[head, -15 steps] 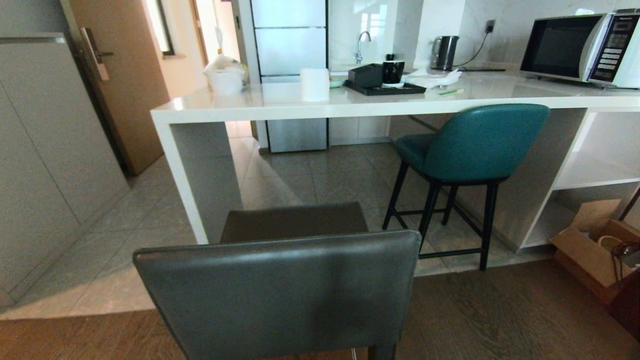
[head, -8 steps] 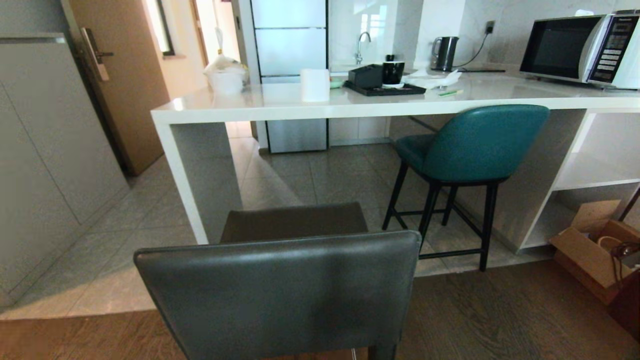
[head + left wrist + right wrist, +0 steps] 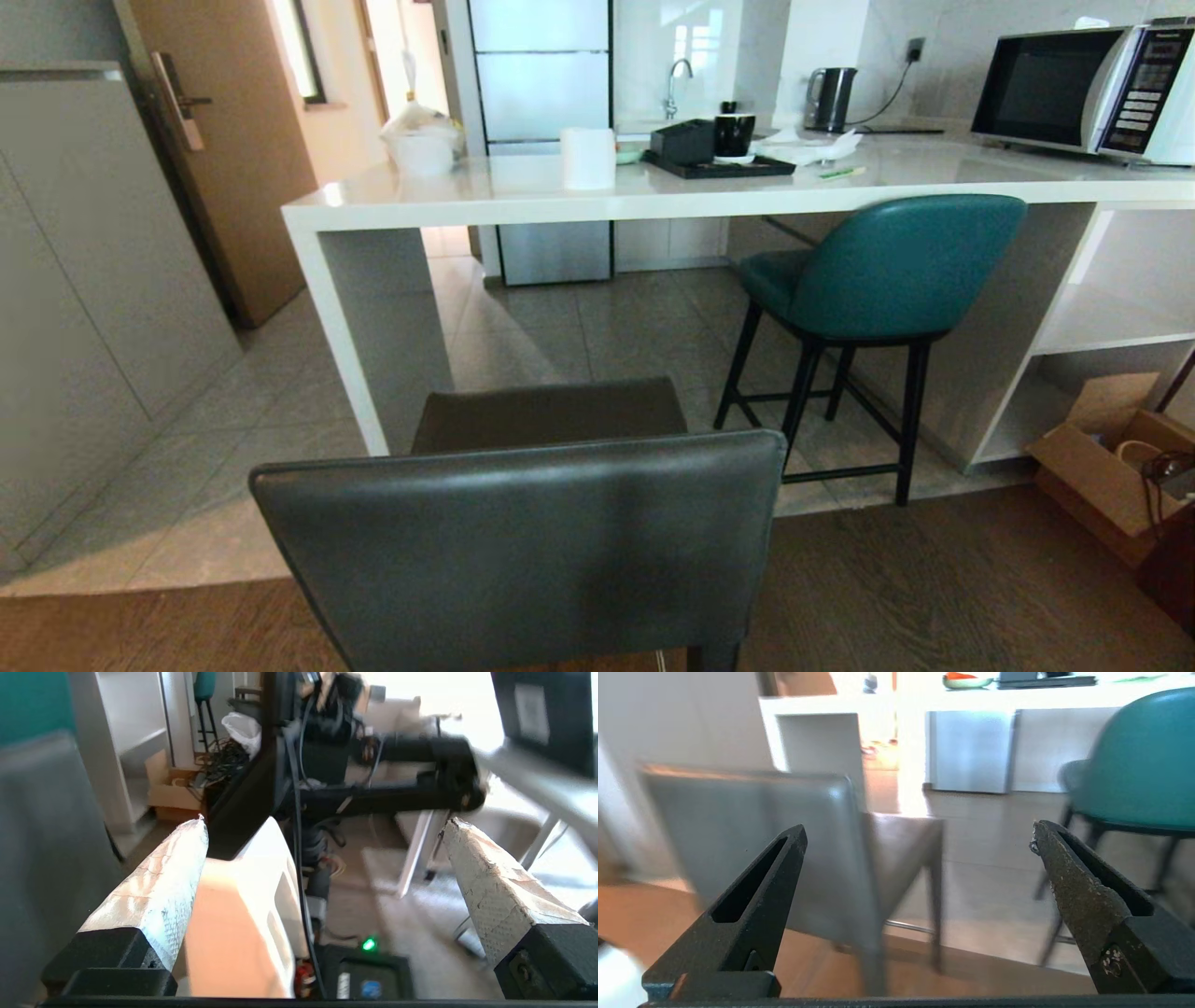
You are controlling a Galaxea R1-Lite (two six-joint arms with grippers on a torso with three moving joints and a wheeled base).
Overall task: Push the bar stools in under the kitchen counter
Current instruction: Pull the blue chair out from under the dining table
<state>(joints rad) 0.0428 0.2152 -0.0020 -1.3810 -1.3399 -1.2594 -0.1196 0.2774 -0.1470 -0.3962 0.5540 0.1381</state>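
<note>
Stools are sitting unmoved since a second ago: grey stool (image 3: 523, 551) at six o'clock (teal stool (image 3: 887, 271) at two) unpushed; we are holding left gripper (image 3: 322, 826) and right gripper (image 3: 920, 844) open, empty.

A microwave (image 3: 1083, 89) stands far right, a kettle (image 3: 830, 98) plugged in by the wall, a black tray (image 3: 719, 166) with a mug (image 3: 734, 133), a paper roll (image 3: 588, 157), and a cardboard box (image 3: 1106, 467) on the floor.

two bar stools (image 3: 887, 271), one kitchen counter (image 3: 560, 201), one microwave (image 3: 1083, 89), one kettle (image 3: 831, 98)
</note>
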